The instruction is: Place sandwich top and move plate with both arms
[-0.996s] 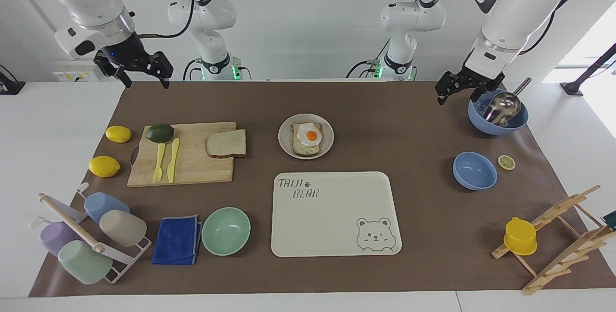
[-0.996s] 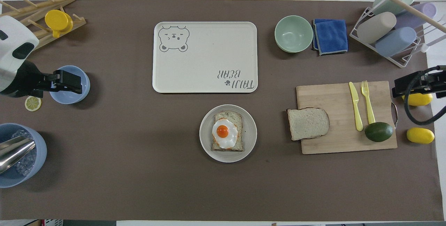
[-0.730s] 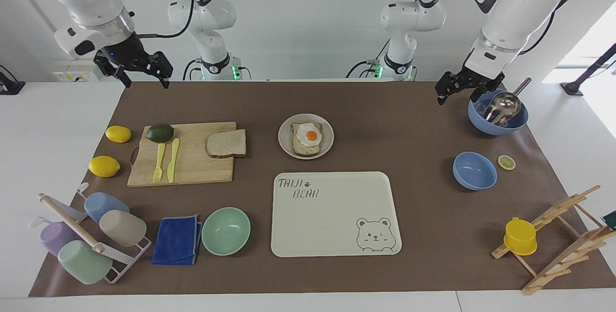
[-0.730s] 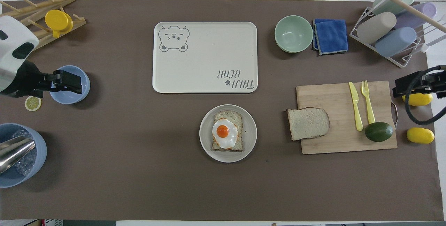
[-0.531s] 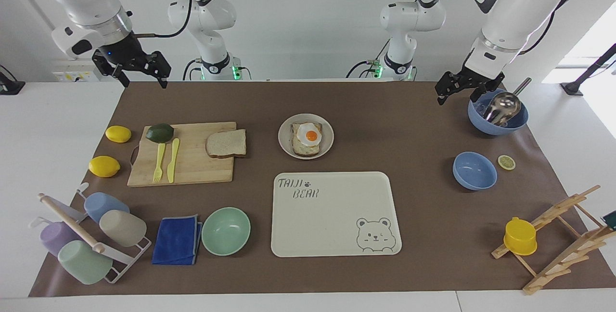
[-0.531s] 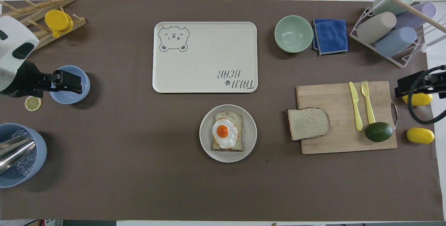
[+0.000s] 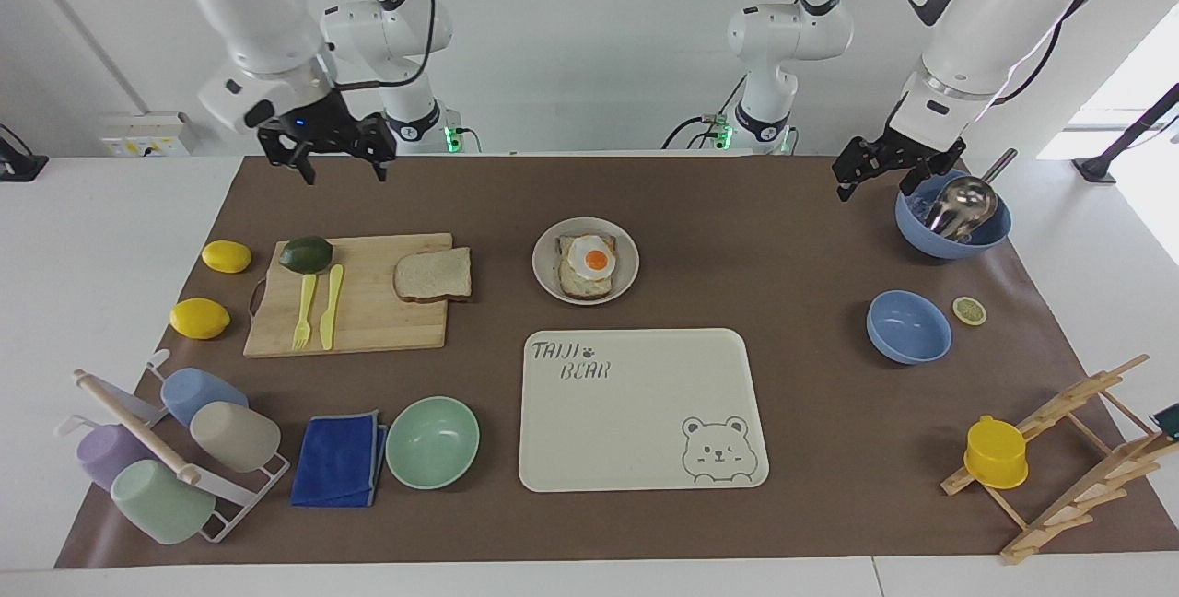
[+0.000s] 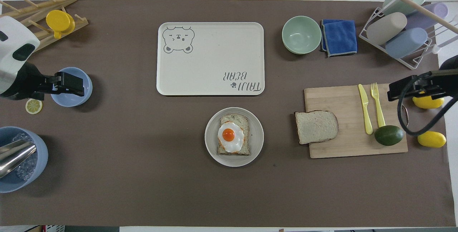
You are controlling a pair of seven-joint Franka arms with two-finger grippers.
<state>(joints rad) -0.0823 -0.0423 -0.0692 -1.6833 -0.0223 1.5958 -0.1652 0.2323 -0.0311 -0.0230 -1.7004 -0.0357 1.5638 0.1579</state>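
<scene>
The sandwich top (image 7: pixel 433 275) is a pale bread slice that lies on the wooden cutting board's edge, toward the plate; it also shows in the overhead view (image 8: pixel 316 126). The small round plate (image 7: pixel 628 279) (image 8: pixel 212 137) holds a toasted slice with a fried egg (image 7: pixel 589 263). My right gripper (image 7: pixel 343 176) (image 8: pixel 393 92) is open and empty, raised over the board's end by the avocado. My left gripper (image 7: pixel 873 190) (image 8: pixel 73 84) is open and empty, and waits up in the air beside the blue bowl with the metal scoop.
The board (image 7: pixel 368 325) also carries a yellow fork and knife (image 7: pixel 318 307) and an avocado (image 7: pixel 306 253). Two lemons (image 7: pixel 199 318) lie beside it. The cream bear tray (image 7: pixel 636 431), mint bowl (image 7: pixel 432 441), blue cloth, cup rack, two blue bowls (image 7: pixel 908 327) and a wooden rack stand around.
My right arm has swung from the table's end toward the middle and now hangs over the board's avocado end. My left arm has not moved.
</scene>
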